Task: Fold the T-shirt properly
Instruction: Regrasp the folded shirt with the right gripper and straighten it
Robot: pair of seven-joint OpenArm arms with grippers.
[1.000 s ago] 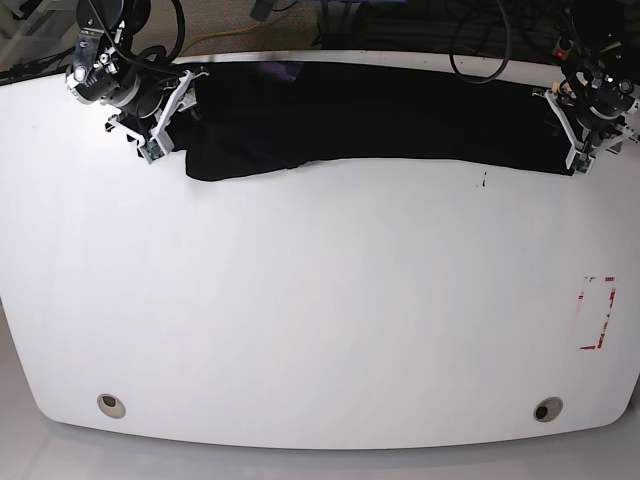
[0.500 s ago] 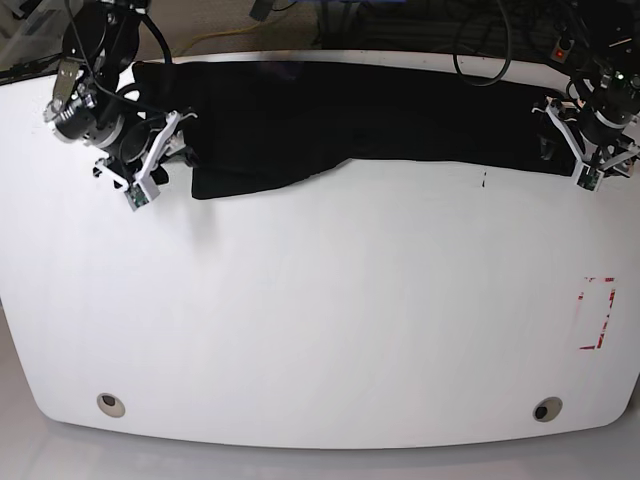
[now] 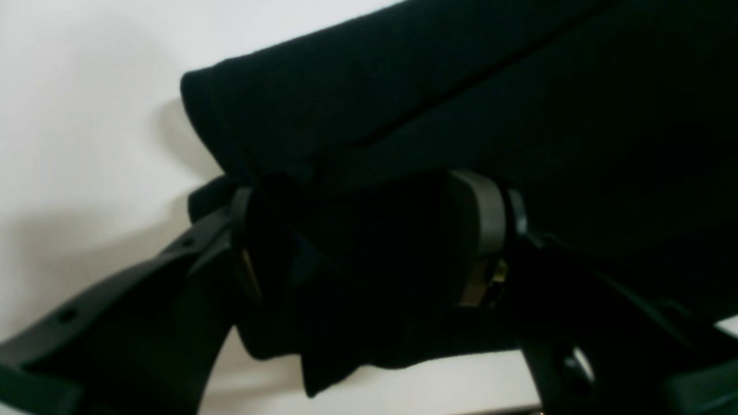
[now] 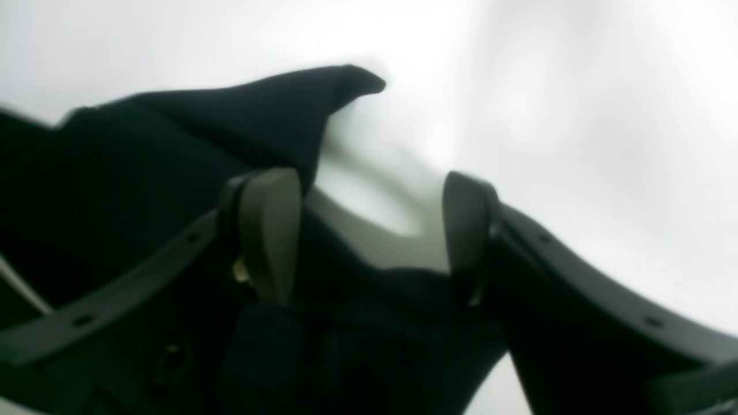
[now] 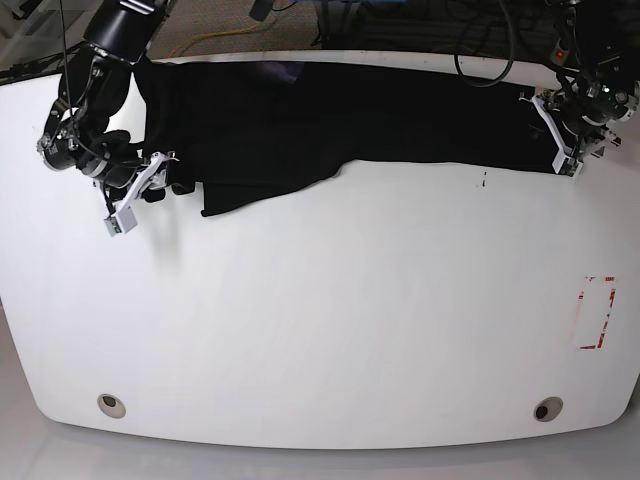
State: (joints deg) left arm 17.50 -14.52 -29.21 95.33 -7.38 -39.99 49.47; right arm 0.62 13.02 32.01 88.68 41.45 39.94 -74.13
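Right gripper [image 5: 140,195] swung outward, jaws apart, cloth between them, grip unclear. Left gripper [image 3: 369,236] back at shirt's other end, jaws round bunched hem, clamping uncertain. T-shirt [image 5: 340,120] stretched along table [image 5: 320,320] far edge; fold not yet begun.

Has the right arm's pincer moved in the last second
Yes. In the base view the right pincer has slid left and toward the near edge, away from the table's far rim, alongside the T-shirt corner.

Matt black cloth T-shirt [image 5: 400,110] (soft-looking) on smooth white table [image 5: 320,320].
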